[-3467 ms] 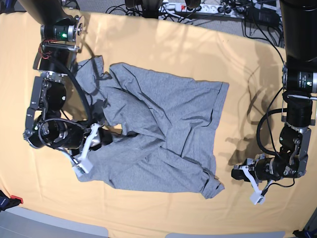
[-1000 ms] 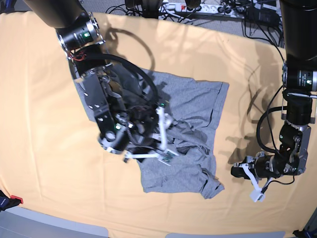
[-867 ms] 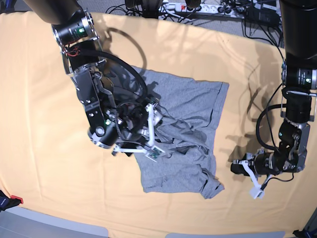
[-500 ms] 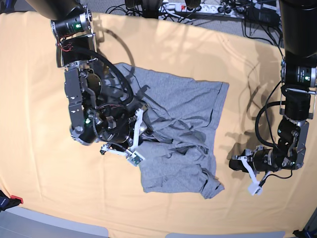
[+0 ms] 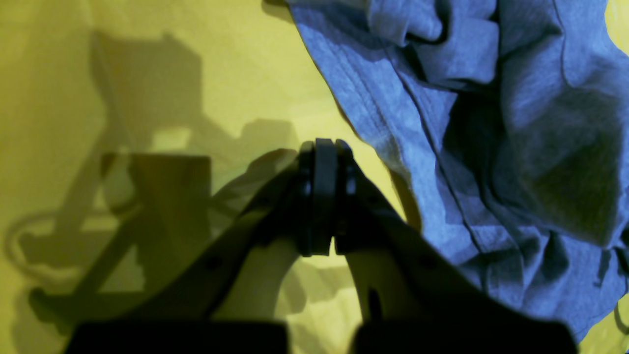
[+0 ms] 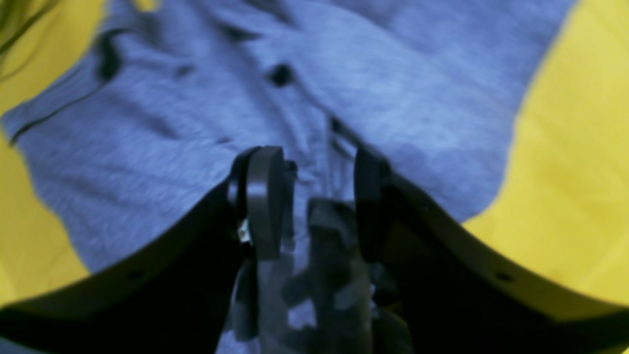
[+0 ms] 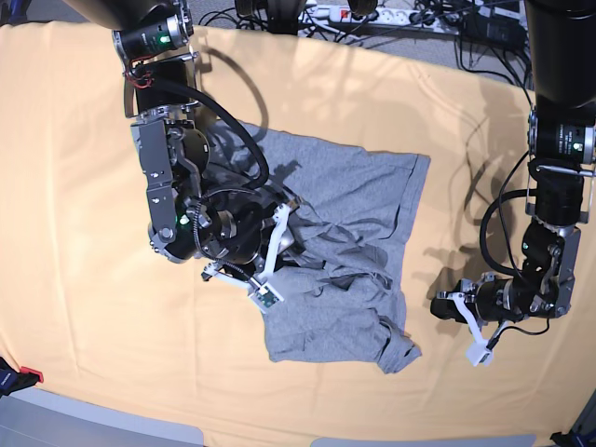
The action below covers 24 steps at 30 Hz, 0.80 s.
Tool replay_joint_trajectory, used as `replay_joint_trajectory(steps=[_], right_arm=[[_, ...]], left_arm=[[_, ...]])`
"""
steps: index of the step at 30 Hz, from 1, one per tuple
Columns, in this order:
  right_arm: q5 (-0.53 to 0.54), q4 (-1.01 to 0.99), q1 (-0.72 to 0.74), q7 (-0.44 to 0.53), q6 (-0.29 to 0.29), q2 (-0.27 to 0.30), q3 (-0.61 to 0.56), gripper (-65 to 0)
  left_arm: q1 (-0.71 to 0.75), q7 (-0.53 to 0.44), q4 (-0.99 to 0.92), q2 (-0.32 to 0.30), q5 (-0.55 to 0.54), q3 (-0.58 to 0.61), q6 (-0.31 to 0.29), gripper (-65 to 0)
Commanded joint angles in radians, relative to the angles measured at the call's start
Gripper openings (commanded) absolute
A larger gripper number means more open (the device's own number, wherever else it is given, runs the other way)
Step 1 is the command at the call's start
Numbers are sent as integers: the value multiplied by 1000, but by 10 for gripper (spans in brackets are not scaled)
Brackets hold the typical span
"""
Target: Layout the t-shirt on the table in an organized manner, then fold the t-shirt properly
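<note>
Fingers (image 6: 265, 201) of my right gripper (image 6: 314, 196) stand part-way apart over the t-shirt (image 7: 345, 251), w/ a fold of grey cloth rising between them; wrist view too blurred for me to tell if they actually pinch it. Left gripper (image 5: 322, 196) is clenched tight, pads pressed together on nothing, hovering over bare table (image 7: 74, 186) just beside the shirt's edge. In the base view the shirt lies crumpled near the table's middle, one side bunched under my right arm, a sleeve curled at the near corner. Cables and a power strip (image 7: 372, 14) run along the far edge.
</note>
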Motion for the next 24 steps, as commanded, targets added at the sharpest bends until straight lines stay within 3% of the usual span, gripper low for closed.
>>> replay_joint_trajectory(steps=[1, 4, 7, 20, 24], right_arm=[[16, 13, 19, 36, -7, -2, 3, -401], [13, 13, 2, 95, -8, -2, 3, -401], [11, 7, -8, 136, -50, -2, 3, -401], [9, -85, -7, 179, -64, -32, 3, -401], [-43, -85, -5, 202, -109, -33, 3, -401]], left_arm=[[-40, -17, 15, -12, -23, -6, -8, -650], [-39, -16, 15, -13, -23, -6, -8, -650], [-40, -14, 15, -15, -23, -6, -8, -650], [-39, -14, 15, -15, -23, -6, -8, -650], [-39, -12, 15, -15, -23, -6, -8, -650]])
